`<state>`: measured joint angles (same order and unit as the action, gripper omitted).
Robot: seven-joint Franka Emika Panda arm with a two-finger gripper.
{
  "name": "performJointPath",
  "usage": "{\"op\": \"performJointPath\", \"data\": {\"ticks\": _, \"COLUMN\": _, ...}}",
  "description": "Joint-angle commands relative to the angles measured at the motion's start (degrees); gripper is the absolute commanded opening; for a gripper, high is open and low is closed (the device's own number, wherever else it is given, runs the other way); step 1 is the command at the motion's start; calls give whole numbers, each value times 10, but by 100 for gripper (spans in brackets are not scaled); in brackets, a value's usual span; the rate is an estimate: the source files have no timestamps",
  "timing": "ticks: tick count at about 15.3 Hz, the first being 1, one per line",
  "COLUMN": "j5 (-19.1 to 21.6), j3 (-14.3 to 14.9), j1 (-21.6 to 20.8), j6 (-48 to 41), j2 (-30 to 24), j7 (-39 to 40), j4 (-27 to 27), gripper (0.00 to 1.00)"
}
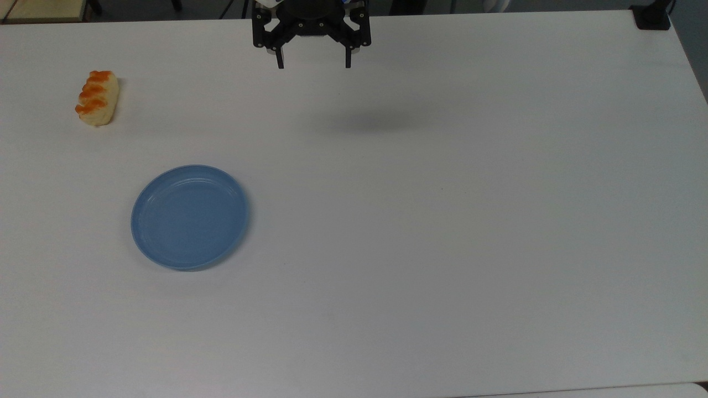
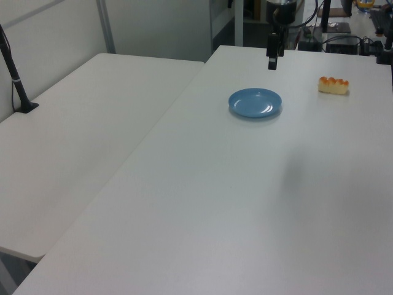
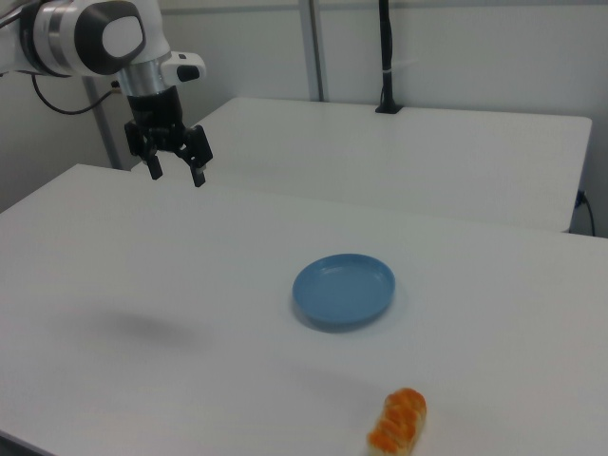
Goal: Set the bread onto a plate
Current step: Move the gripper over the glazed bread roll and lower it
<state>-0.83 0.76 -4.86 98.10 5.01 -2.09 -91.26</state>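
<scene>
Here, in the top view, the bread point(image 1: 97, 98) lies on the white worktop point(image 1: 442, 221) at the far left, well apart from the plate point(image 1: 189, 216), which sits empty below and to its right. Further right, at the upper edge, the end effector point(image 1: 313, 62) hangs above the worktop with its fingers spread wide, holding nothing. The bread looks light and probably soft, so a gentle pinch across its short width, at mid-length and below the glazed bumps, should hold it without crushing it.
</scene>
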Motion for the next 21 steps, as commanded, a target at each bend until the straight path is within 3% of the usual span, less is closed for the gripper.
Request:
{"op": "performJointPath", "data": {"ticks": 1, "j5": -1, "j3": 12, "j1": -3, "j6": -31, "j2": -9, "j7": -7, "j4": 4, "gripper": 100}}
{"op": "performJointPath", "data": {"ticks": 18, "j5": 2, "j3": 12, "j1": 0, "j6": -30, "j2": -8, "j7": -6, "j4": 3, "gripper": 100}}
{"op": "performJointPath", "data": {"ticks": 21, "j5": 2, "j3": 26, "j1": 13, "j6": -22, "j2": -4, "j7": 11, "j4": 2, "gripper": 100}}
